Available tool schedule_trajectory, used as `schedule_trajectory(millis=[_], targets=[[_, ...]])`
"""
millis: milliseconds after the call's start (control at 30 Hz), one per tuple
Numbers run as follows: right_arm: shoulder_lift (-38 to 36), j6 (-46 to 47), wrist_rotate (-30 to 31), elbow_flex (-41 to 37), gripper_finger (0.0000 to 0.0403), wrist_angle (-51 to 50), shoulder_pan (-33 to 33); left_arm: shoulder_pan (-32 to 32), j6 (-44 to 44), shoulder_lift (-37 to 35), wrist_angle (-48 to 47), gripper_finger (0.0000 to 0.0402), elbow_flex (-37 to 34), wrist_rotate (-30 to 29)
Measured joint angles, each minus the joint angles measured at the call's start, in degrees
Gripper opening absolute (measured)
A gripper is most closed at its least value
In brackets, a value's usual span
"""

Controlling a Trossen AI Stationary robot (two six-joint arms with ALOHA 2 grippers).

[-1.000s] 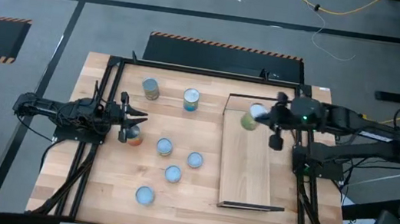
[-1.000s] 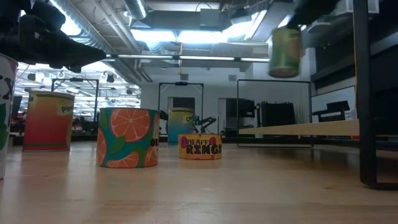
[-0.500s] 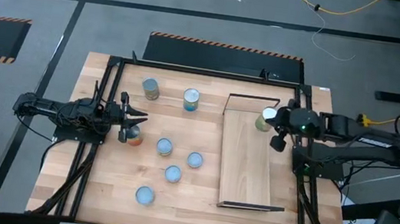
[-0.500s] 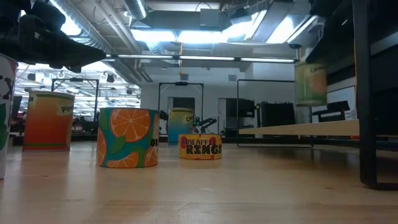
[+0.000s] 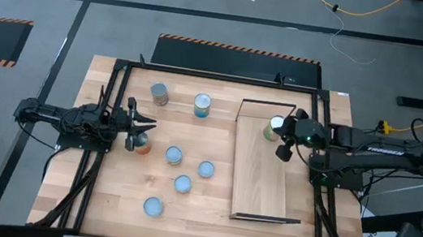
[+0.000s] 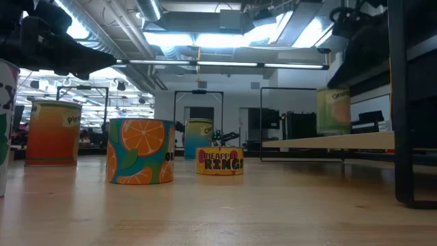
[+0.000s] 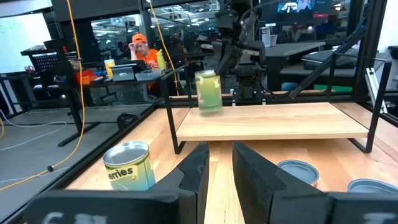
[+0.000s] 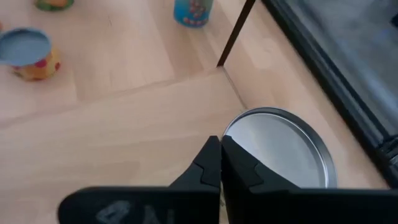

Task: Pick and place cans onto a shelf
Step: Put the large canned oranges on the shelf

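My right gripper is shut on a green can with a silvery top at the far end of the pale-wood shelf. In the low view the can is upright with its bottom at board level. My left gripper is open and empty at the table's left. It hovers beside an orange-red can that stands on the tabletop. Several other cans, such as one with a pale blue top, stand upright on the tabletop between the gripper and the shelf. My right gripper has the green can's top rim at the free ends of its shut fingers. The fingers come from above, pointing down. The can hangs upright under them. I cannot tell whether its bottom rests on the shelf board or is just above it.
Thin dark frames stand at the shelf's far end and near end. Loose cans dot the tabletop left of the shelf. The board is bare toward its near end. A person sits in the room beyond.
My right gripper has gone down with the green can. The can has dropped from well above the shelf to board level at the shelf's far end and now stands upright.
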Motion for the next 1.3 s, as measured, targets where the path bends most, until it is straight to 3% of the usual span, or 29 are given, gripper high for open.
schedule_trajectory(millis=[233,633,1300], targets=[[0.02,0.08,5.46,-2.01,0.0000,2.75,-0.03,-0.02,0.00,0.00,0.00,0.0064,0.00,-0.02],[0.67,0.59,2.60,-2.24,0.0000,2.84,-0.03,0.00,0.00,0.00,0.00,0.0064,0.00,-0.02],[3.65,0.58,3.21,-2.13,0.0023,3.37,-0.03,0.00,0.00,0.00,0.00,0.0064,0.02,-0.01]])
